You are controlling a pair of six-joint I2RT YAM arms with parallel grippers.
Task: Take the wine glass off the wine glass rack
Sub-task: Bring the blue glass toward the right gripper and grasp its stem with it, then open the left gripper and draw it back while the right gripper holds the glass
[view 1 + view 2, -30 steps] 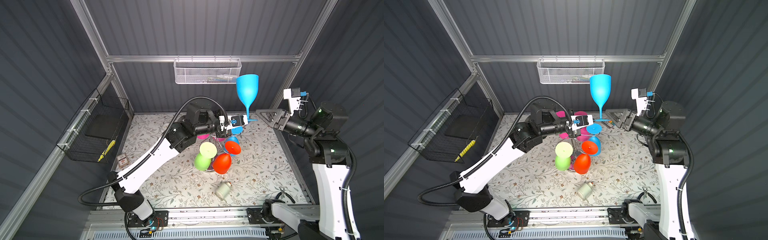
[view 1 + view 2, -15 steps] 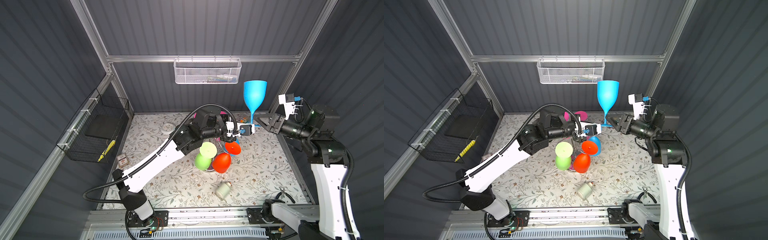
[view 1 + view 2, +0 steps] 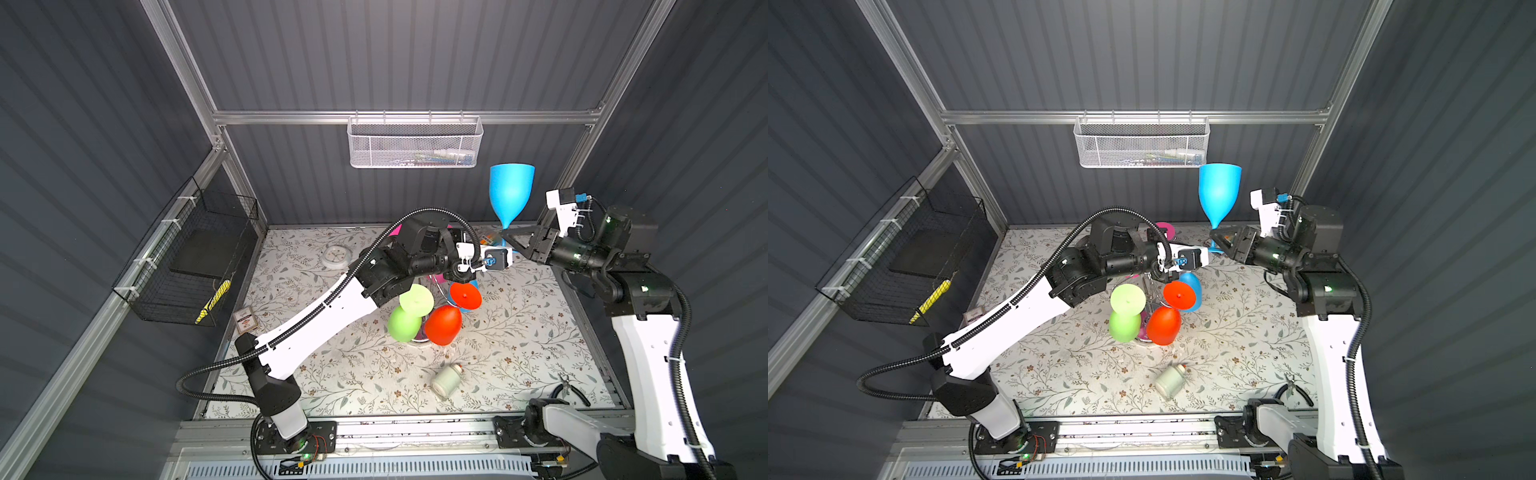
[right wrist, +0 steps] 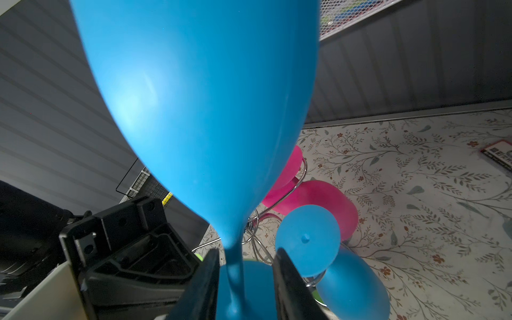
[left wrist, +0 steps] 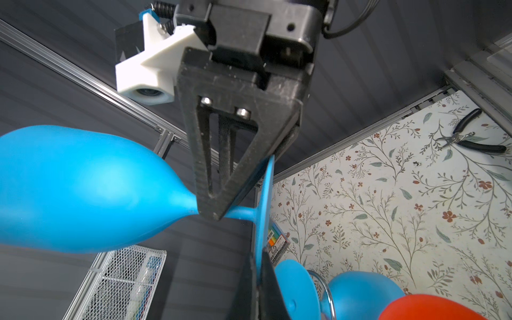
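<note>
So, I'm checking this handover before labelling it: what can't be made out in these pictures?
- Both top views: wine glass rack mostly hidden by the left arm and hanging glasses.
- Right wrist view: rim of the blue wine glass cut off by the top edge.
- Top views: contents of the white mesh basket too small to tell.
</note>
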